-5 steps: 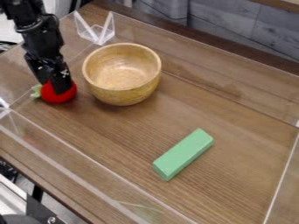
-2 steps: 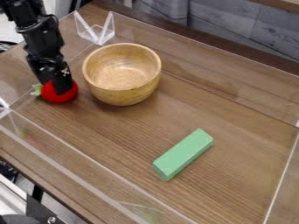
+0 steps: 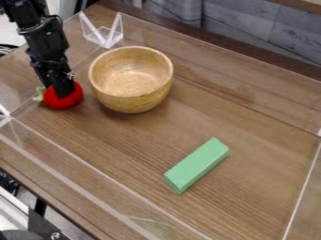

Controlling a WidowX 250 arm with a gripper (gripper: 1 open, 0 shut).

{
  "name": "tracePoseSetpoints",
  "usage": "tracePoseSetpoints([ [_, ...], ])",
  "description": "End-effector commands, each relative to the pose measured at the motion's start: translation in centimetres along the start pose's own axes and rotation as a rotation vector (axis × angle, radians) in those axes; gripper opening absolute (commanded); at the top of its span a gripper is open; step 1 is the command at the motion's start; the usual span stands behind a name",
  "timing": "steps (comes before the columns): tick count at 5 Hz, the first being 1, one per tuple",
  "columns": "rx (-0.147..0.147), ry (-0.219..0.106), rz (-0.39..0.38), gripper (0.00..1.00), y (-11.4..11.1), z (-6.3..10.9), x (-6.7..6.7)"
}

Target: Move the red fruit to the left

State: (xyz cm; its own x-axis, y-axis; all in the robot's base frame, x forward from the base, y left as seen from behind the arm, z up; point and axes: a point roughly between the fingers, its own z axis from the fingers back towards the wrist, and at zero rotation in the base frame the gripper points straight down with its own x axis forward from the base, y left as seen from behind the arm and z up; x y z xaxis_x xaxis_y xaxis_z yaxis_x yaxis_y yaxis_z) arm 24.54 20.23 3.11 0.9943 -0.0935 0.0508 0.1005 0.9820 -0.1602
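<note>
The black pincer points straight down, clamped on the red fruit, just left of the wooden bowl. A green block lies on the bench, well apart from the bowl, toward the front right.

Beside the smooth wooden bowl, the red fruit looks soft and matt; the table shows matt woodgrain.

even soft light; slightly blurry, low-resolution
</note>
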Motion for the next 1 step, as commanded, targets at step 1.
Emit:
tracePoseSetpoints([
  [1,-0.01,-0.013,0.022,1.0,0.78,0.65,-0.28],
])
